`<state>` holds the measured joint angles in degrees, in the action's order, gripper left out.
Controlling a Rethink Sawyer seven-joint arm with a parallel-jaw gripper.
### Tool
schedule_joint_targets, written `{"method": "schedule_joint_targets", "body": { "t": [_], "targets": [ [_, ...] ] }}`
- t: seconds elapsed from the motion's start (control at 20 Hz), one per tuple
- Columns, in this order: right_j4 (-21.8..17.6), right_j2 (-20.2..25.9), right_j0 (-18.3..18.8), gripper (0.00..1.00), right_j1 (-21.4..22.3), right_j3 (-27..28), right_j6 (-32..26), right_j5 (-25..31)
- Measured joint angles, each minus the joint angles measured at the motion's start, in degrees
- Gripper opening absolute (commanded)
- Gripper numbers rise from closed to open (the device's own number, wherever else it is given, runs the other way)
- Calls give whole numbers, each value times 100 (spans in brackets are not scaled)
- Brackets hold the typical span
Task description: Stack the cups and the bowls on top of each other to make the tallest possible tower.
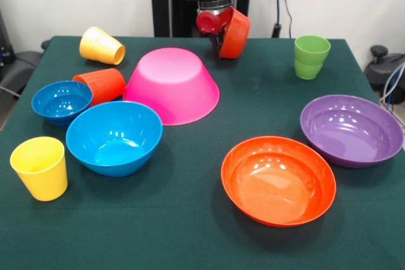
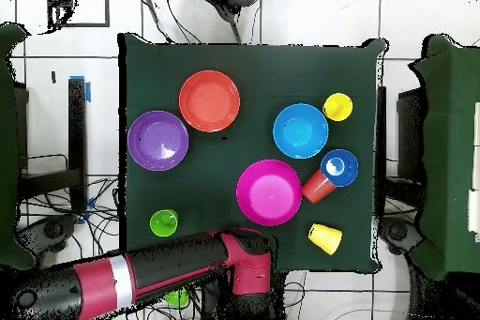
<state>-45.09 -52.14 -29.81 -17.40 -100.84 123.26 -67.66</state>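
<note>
Low down near the table's (image 1: 190,232) back edge, gripper (image 1: 218,41) clamped on the small orange bowl (image 1: 235,32), held on edge just beside the upturned large pink bowl (image 1: 172,84). No tower yet: medium blue bowl (image 1: 114,137), small blue bowl (image 1: 61,102), shallow orange (image 1: 278,180) and purple (image 1: 352,129) bowls all apart. Cups scattered, two tipped over.

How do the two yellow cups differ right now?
Pose: the yellow cup at the near corner stands upright with its mouth up, while the yellow cup at the far edge lies tipped on its side.
Neighbours: the near one stands by the medium blue bowl; the far one lies behind the orange-red cup, which is also on its side.
Shared: same yellow, same tapered shape, both free of the gripper.
</note>
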Motion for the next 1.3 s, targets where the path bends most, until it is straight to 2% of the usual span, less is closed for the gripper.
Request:
{"method": "schedule_joint_targets", "body": {
  "t": [0.25,0.4,0.8,1.05,1.3],
  "targets": [
    [-20,-31,-41,0,-1,4,0,0],
    [-167,-101,-86,0,5,9,0,0],
    [-1265,-523,-120,0,184,21,0,1],
    [-1902,-784,98,0,468,40,0,1],
    [-2369,-927,230,0,732,57,0,0]
  ]
}}
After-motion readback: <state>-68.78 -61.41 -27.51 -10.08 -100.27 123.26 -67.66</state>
